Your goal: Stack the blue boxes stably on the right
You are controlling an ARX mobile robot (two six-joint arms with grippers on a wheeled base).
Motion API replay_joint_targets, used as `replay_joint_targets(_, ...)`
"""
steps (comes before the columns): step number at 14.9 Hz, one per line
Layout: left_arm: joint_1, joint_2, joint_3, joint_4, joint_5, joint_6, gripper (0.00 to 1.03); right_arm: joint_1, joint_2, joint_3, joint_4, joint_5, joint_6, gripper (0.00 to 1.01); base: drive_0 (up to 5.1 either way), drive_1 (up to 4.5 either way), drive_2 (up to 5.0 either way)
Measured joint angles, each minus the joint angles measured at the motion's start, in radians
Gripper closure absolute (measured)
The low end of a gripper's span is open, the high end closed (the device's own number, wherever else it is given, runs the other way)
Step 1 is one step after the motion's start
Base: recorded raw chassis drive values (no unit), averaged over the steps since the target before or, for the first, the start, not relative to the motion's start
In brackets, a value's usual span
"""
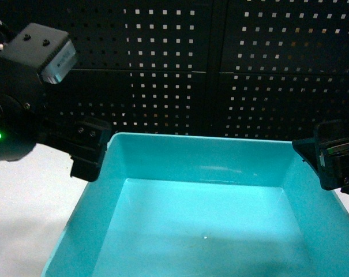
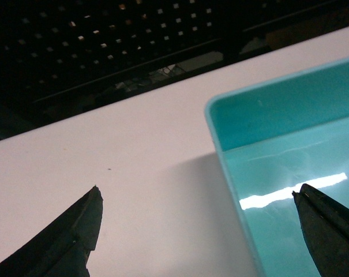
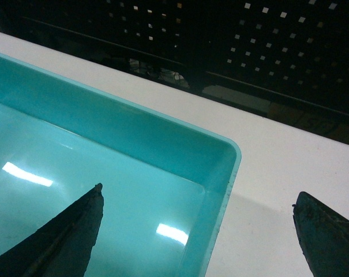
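**A:** What was hidden or cut off?

**B:** The turquoise tub point(image 1: 209, 213) filled the lower part of the head view, and its near edge ran out of the bottom of the picture. Only its inside, back wall and side rims showed. It sat on a white table point(image 1: 24, 208) in front of a dark pegboard wall point(image 1: 220, 69). The darker blue crate was nowhere in view.

**A:** And the arms?

**B:** The left gripper point(image 2: 197, 231) hung over the tub's back left corner. Its jaws were spread wide and astride the left rim, one fingertip point(image 2: 85, 222) above bare table and the other above the tub floor. It held nothing. The right gripper point(image 3: 197, 231) mirrored it at the back right corner, also wide apart and holding nothing, one fingertip point(image 3: 82, 222) over the tub's inside, the other over the table. Whether either touched the rim was hard to tell.
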Motion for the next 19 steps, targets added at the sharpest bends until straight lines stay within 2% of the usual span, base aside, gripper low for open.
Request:
replay_joint_targets(3, -0.029, 0.064, -0.026, 0.042, -0.025, -0.040, 0.05, -0.001, 0.055, -0.031, 0.055, 0.014, -0.003, 0.03, 0.0, 0.00, 0.0)
replay_joint_targets(7, -0.025, 0.117, -0.065, 0.087, -0.058, -0.071, 0.05, -0.014, 0.117, -0.087, 0.108, 0.013, -0.008, 0.03, 0.0, 0.00, 0.0)
replay_joint_targets(14, -0.023, 0.143, -0.056, 0.092, -0.053, -0.096, 0.05, -0.014, 0.186, -0.116, 0.166, 0.013, -0.008, 0.03, 0.0, 0.00, 0.0)
replay_joint_targets(19, -0.059, 0.150, -0.026, 0.080, -0.045, -0.121, 0.05, -0.035, 0.261, -0.126, 0.212, 0.013, -0.009, 0.03, 0.0, 0.00, 0.0)
